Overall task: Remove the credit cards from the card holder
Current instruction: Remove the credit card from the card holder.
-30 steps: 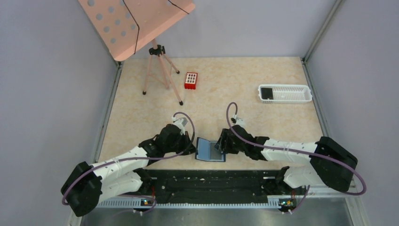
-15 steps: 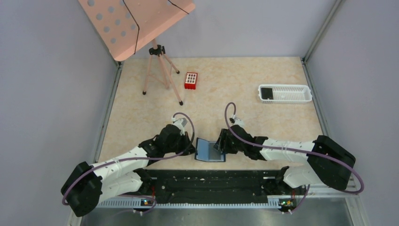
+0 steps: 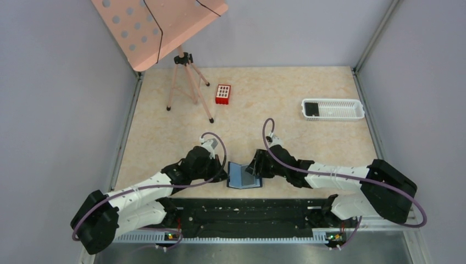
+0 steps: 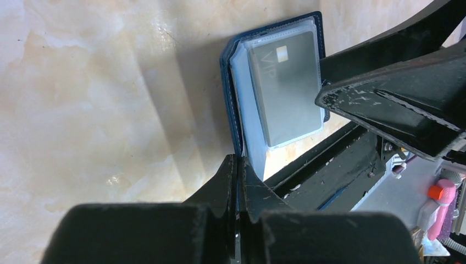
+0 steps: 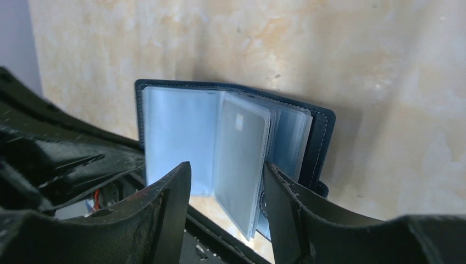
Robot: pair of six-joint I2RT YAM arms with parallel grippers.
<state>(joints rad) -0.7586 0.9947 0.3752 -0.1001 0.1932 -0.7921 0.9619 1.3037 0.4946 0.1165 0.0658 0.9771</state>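
The blue card holder [image 3: 239, 177] lies open near the table's front edge, between both grippers. My left gripper [image 4: 237, 163] is shut on the edge of its left cover [image 4: 226, 58]. In the left wrist view a grey card [image 4: 288, 91] shows inside a clear sleeve. My right gripper [image 5: 226, 171] is open, its fingers on either side of a raised sleeve page that holds a pale card [image 5: 240, 159] above the open holder [image 5: 170, 135]. In the top view the left gripper [image 3: 223, 171] and right gripper [image 3: 254, 169] flank the holder.
A white slotted tray [image 3: 338, 109] at the right back holds a dark card [image 3: 311, 108]. A red box [image 3: 222, 94] and a pink stand on a tripod [image 3: 189, 82] stand at the back left. The black base rail [image 3: 247, 212] runs just in front of the holder.
My right gripper has shifted slightly left over the holder's right half, and the holder's right side has risen a little. The left arm holds still.
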